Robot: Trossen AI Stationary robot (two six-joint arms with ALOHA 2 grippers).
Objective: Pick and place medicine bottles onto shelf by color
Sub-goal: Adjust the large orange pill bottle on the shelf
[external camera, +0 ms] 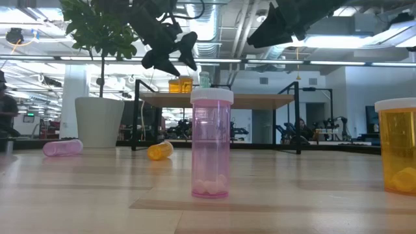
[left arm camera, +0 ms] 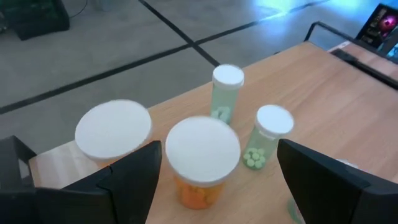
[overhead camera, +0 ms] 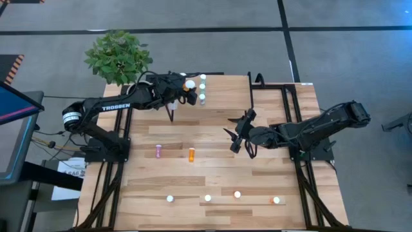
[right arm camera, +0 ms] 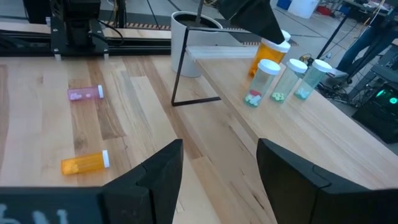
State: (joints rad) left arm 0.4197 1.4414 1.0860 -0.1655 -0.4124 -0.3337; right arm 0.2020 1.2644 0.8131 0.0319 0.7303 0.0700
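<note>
My left gripper (overhead camera: pixel 190 89) is over the shelf (overhead camera: pixel 222 96) at the table's far side. It is open, with its fingers on either side of a large orange bottle (left arm camera: pixel 202 155) that stands on the shelf. I cannot tell whether the left finger (left arm camera: pixel 134 180) touches it. A second large orange bottle (left arm camera: pixel 113 127) and pale teal bottles (left arm camera: pixel 227 93) (left arm camera: pixel 267 134) stand beside it. My right gripper (overhead camera: pixel 237 136) is open and empty above the table's middle. A pink bottle (overhead camera: pixel 158 151) and an orange bottle (overhead camera: pixel 191 154) lie on their sides on the table.
Several bottles stand upright along the table's near edge, among them a pink one (external camera: pixel 211 143) and an orange one (external camera: pixel 400 146). A potted plant (overhead camera: pixel 118 57) stands at the far left, in a white pot (external camera: pixel 99 122). The shelf's black legs (right arm camera: pixel 177 68) rise from the table.
</note>
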